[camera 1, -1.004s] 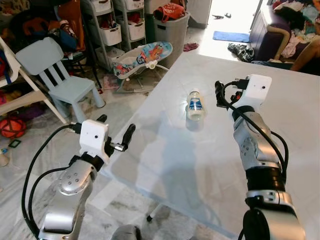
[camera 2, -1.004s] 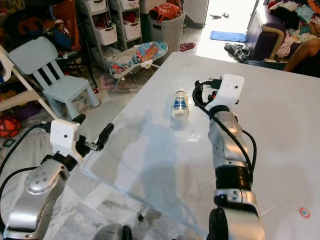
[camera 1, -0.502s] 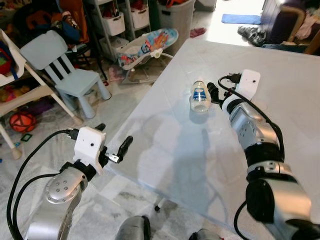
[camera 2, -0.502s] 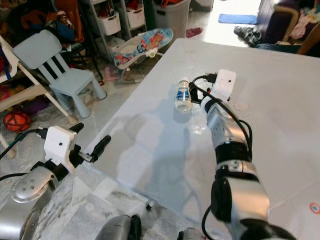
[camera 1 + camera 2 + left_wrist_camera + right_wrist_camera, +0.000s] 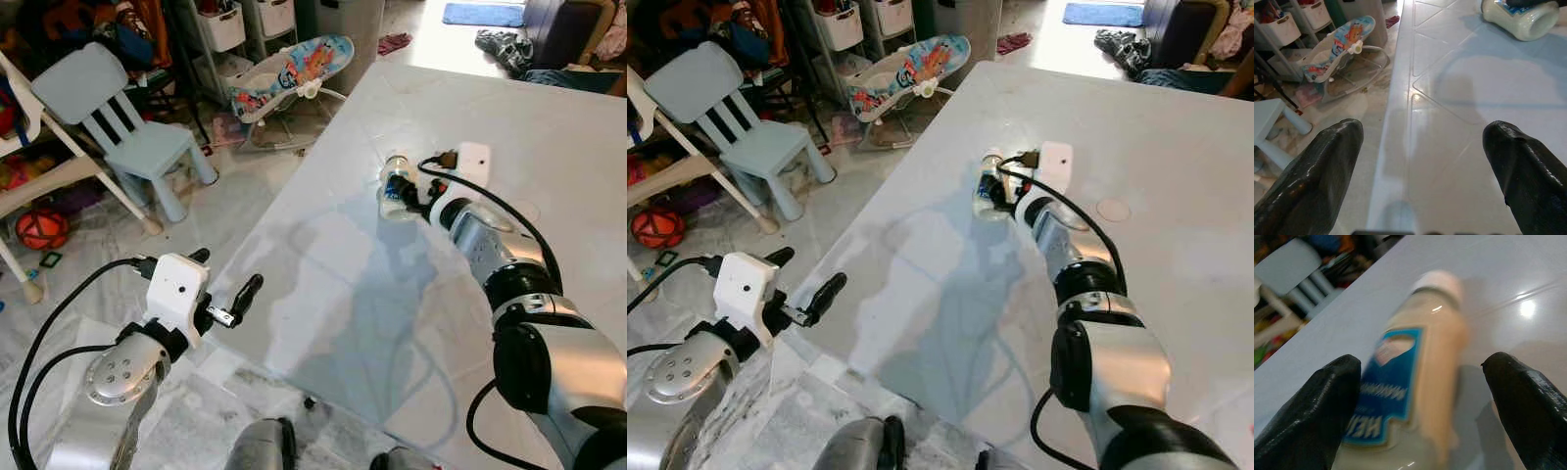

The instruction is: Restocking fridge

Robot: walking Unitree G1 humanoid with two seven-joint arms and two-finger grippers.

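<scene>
My right pincer (image 5: pixel 1420 382) was spread wide around a mayonnaise bottle (image 5: pixel 1410 377) lying on its side on the pale counter (image 5: pixel 392 313); its blue label was blurred but partly readable. My left pincer (image 5: pixel 1425 161) hung parted at the counter's edge.

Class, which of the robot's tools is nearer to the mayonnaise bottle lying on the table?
Right. The right tool is open with a finger on either side of the mayonnaise bottle; the left tool hovers open by the table's near edge.

bottle (image 5: pixel 1415 377) motion-blurred, label text partly readable, base cut off
</scene>
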